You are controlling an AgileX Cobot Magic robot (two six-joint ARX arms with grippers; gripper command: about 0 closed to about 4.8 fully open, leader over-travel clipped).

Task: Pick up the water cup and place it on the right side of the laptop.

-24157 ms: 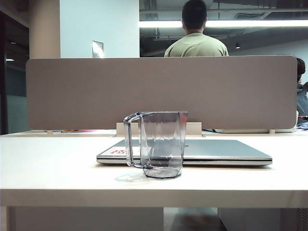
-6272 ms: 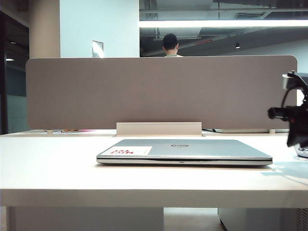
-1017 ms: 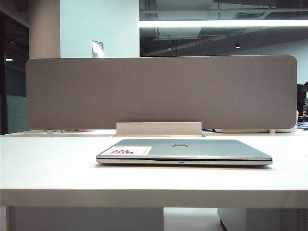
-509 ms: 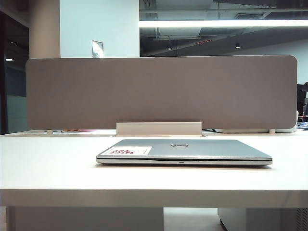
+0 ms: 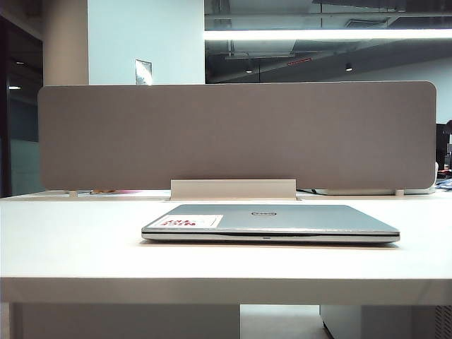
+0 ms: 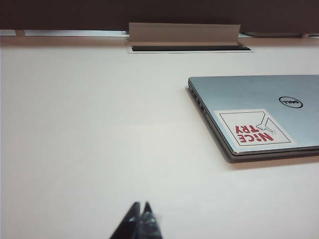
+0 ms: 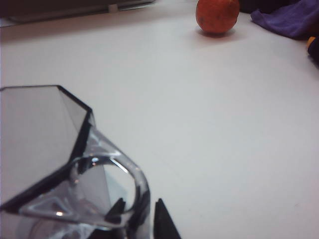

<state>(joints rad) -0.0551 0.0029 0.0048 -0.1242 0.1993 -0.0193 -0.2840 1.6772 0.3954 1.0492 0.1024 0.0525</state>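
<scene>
In the right wrist view we saw the water cup [image 7: 47,164] very close to the right end effector [image 7: 137,219]. The cup stood on the white desk [image 7: 224,124], and its loop handle [image 7: 107,191] was the part nearest to the end effector. The two dark fingertips [image 7: 162,221] stood one on each side of the handle's near edge. The jaws were partly open with a small gap between them. We could not tell if they were pressing on the handle, so we could not say the cup was held.

The cup's long way ran straight up from the desk, so it looked upright. In the exterior view the cup did not show at all; only the closed laptop [image 5: 270,222] lay in the middle of the desk. We judged that the cup was off to the right of the laptop, past the edge of that view. An orange ball [image 7: 217,16] and a purple cloth [image 7: 289,17] lay well apart from the cup.

The left end effector [image 6: 139,221] sat low over bare desk, beside the laptop's corner, with its tips together and holding nothing. The right arm was the nearer one to the cup.
</scene>
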